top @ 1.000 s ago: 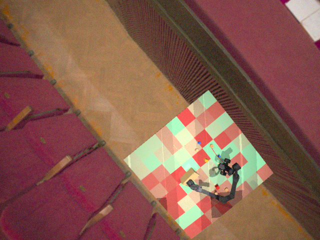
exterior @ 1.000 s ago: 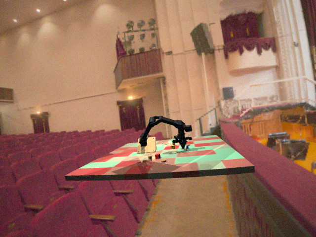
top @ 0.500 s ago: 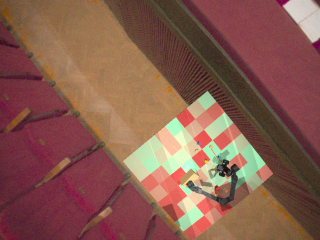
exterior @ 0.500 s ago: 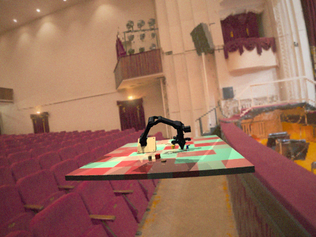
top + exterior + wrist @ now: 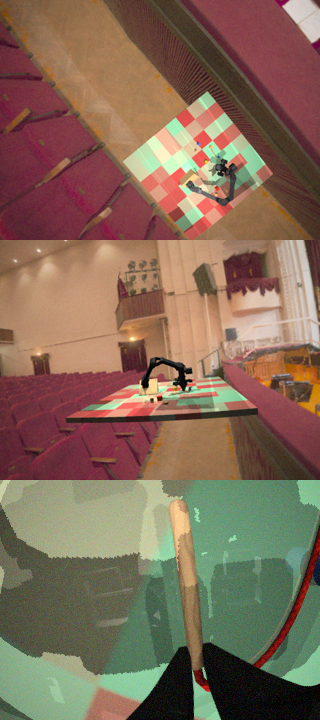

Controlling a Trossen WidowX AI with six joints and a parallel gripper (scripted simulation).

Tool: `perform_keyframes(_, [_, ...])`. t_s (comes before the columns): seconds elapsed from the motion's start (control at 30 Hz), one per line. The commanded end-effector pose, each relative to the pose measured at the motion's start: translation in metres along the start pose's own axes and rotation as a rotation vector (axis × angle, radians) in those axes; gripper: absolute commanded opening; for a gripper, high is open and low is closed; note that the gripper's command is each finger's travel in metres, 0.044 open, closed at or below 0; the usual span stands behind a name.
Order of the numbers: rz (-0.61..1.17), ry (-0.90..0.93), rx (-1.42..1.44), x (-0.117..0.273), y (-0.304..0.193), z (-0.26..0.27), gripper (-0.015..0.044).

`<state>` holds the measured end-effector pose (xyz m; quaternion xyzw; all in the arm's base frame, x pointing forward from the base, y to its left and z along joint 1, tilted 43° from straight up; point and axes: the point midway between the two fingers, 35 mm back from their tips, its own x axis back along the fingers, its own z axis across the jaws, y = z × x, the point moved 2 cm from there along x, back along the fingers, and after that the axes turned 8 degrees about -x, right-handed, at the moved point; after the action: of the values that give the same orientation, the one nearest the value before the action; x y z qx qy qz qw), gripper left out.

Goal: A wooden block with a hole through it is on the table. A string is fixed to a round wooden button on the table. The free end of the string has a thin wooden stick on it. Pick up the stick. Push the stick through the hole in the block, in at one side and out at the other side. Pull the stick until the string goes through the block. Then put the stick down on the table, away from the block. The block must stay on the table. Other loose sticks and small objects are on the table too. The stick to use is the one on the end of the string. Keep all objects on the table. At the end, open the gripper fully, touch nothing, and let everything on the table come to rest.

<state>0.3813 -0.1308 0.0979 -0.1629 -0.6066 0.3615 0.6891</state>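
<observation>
My gripper (image 5: 183, 389) (image 5: 195, 653) is shut on the wooden stick (image 5: 186, 565), low over the table. It grips the stick's string end; the bare end points away from the fingers. The red string (image 5: 215, 154) (image 5: 302, 597) runs from that end in a curve to the round wooden button (image 5: 210, 146), outside the block. The wooden block (image 5: 189, 176) (image 5: 154, 386) stands on the table beside the arm's base, well apart from the gripper. Its hole cannot be made out. The top and exterior views do not show the held stick clearly.
A blue piece (image 5: 218, 157) lies near the string and gripper. A yellow piece (image 5: 205, 161) lies between gripper and block. Loose sticks (image 5: 183, 148) and another blue piece (image 5: 198, 143) lie farther off. A red cube (image 5: 217, 188) (image 5: 159, 398) and wooden pieces (image 5: 226, 190) lie near the arm.
</observation>
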Motion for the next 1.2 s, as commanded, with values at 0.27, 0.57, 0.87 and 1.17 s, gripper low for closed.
perform_keyframes(0.27, [-0.001, -0.001, -0.002, 0.0, 0.017, 0.001, 0.0])
perform_keyframes(0.57, [-0.002, -0.001, -0.002, 0.0, 0.029, 0.002, 0.0])
perform_keyframes(0.87, [-0.002, 0.0, -0.002, 0.001, 0.041, 0.004, 0.0])
perform_keyframes(1.17, [-0.001, 0.0, -0.001, 0.001, 0.053, 0.006, 0.0])
